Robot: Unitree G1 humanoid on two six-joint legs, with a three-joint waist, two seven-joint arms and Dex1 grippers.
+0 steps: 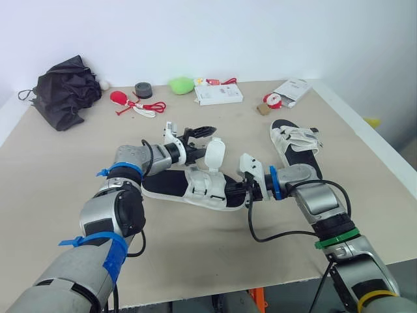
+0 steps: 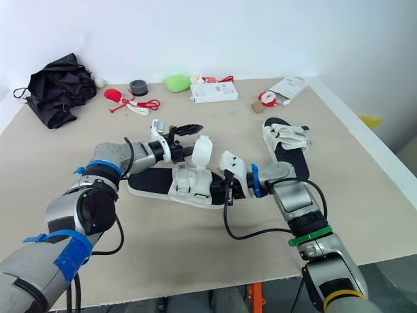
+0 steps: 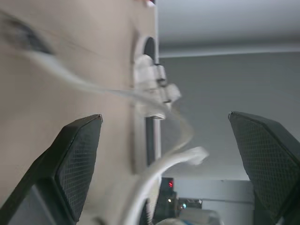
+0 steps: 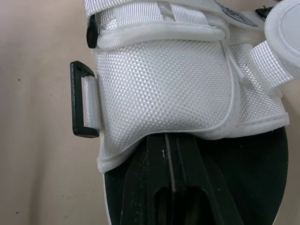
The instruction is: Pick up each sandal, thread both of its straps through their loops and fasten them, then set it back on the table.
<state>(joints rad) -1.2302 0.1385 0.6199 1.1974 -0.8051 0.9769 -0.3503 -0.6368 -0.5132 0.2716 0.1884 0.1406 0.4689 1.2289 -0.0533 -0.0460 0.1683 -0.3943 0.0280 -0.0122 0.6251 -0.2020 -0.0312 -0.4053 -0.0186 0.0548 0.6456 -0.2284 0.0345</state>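
Right gripper (image 4: 171, 140) fingers are pressing together on the insole of the near sandal (image 1: 186, 186), their tips hidden under its mesh upper. Just above this sandal, the left gripper (image 1: 203, 142) is hovering spread wide by a loose upright strap (image 1: 215, 155). Threading seems in hand. Next, that strap needs pinching and guiding to the black loop (image 4: 77, 101), which the right wrist view is showing clearly. The second sandal (image 1: 296, 143) is lying beyond, rightward.
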